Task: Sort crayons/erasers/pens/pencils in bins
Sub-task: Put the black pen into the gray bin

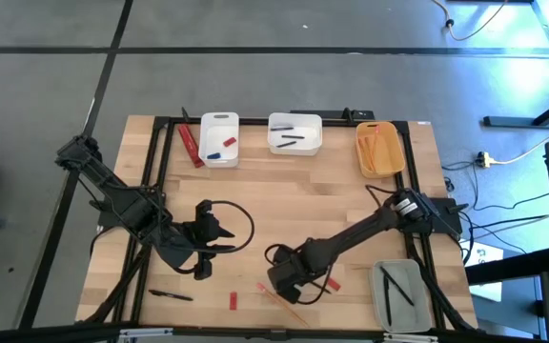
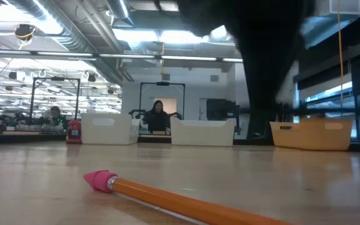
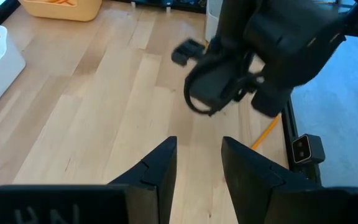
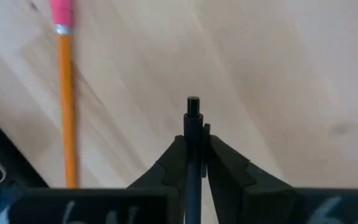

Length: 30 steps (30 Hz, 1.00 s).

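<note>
My right gripper (image 1: 289, 283) is low over the near middle of the table, shut on a slim black pen (image 4: 193, 115). An orange pencil (image 4: 65, 106) with a pink end (image 2: 99, 180) lies on the wood just beside it. My left gripper (image 3: 197, 163) is open left of centre and touches nothing. Another black pen (image 1: 170, 295) lies near the front left. The narrow white bin (image 1: 219, 139), the wider white bin (image 1: 294, 134) and the yellow-orange bin (image 1: 379, 151) stand along the far edge. The translucent grey bin (image 1: 403, 295) sits at the near right. My right gripper pinches the black pen between its two fingers (image 4: 173, 158). The pen lies across the fingers, and its blunt end (image 4: 193, 104) sticks out to the side. The fingers point down at the table. Whether the pen's end touches the wood, I cannot tell.
A small red piece (image 1: 233, 301) lies near the front edge, and another (image 1: 332, 284) lies right of my right gripper. A long red thing (image 1: 191, 145) lies beside the narrow white bin. A black frame (image 1: 160, 171) borders the table. Bare wood lies between the arms and the far bins.
</note>
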Each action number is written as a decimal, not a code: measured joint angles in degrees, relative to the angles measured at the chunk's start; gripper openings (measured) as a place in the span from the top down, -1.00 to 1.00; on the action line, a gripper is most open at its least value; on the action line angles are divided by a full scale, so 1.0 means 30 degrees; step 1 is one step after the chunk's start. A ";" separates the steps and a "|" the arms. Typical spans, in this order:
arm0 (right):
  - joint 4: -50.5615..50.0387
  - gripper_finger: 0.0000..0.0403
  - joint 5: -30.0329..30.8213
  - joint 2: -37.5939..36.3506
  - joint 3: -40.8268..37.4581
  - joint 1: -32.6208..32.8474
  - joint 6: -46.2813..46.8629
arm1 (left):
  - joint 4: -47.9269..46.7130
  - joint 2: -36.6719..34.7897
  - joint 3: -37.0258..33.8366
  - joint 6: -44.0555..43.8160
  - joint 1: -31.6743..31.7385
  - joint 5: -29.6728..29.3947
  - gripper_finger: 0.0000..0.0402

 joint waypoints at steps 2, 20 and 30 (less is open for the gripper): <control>-0.1532 0.75 0.0323 -0.0026 0.1213 0.0000 -0.0512 | 0.0002 0.0000 0.0000 -0.0002 0.0000 0.0000 0.41; -0.9190 0.76 0.2571 -0.1399 1.0015 0.0000 -0.2501 | 0.0002 0.0000 0.0000 0.0038 -0.0007 0.0005 0.41; -0.9991 0.75 0.4777 -0.4053 1.0007 0.0007 -0.1577 | 0.0270 0.0000 -0.0007 0.0636 -0.0066 -0.0060 0.41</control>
